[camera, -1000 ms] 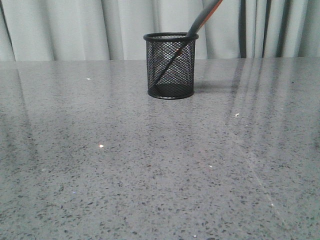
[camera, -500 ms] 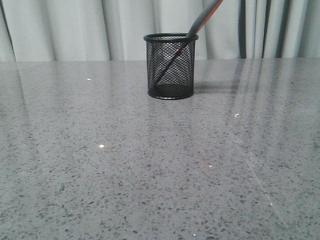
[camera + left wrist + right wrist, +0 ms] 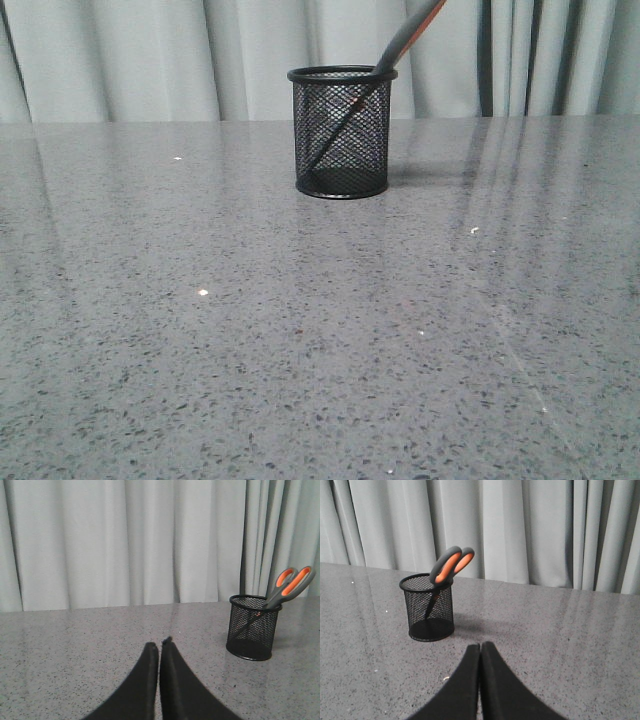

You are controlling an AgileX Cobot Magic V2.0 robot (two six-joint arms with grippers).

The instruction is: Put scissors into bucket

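Observation:
The black wire-mesh bucket point(image 3: 341, 132) stands upright at the far middle of the grey table. The scissors point(image 3: 405, 36) stand inside it, blades down, leaning on the rim, with the grey and orange handle loops sticking out above. Both show in the left wrist view, bucket point(image 3: 253, 627) and scissors point(image 3: 290, 584), and in the right wrist view, bucket point(image 3: 428, 607) and scissors point(image 3: 450, 565). My left gripper point(image 3: 160, 643) is shut and empty, well back from the bucket. My right gripper point(image 3: 481, 645) is shut and empty, also back from it. Neither gripper shows in the front view.
A pale pleated curtain point(image 3: 150, 60) hangs behind the table's far edge. The grey speckled tabletop point(image 3: 300, 330) stretches from the bucket to the near edge.

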